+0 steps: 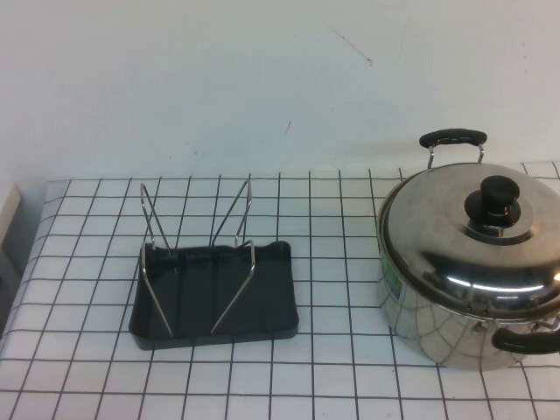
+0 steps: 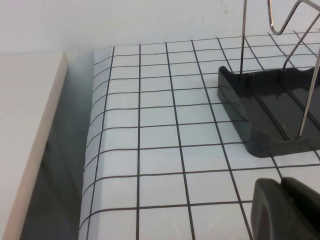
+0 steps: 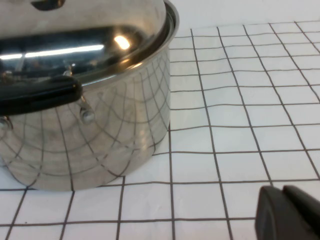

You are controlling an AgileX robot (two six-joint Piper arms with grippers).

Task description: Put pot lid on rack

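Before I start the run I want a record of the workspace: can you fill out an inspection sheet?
Surface: table under white cloth with black grid lines.
Pot lid: seated on the steel pot, black knob up, on the robot's right.
Rack: black tray, wire uprights, nothing in it, left of the pot and apart from it.
Clutter: nothing seen.
Left gripper: near the rack's corner, dark tip only; touching nothing.
Right gripper: low beside the pot; touching nothing.
Cables: nothing seen.
Surroundings: white wall behind; pale panel beside the table.
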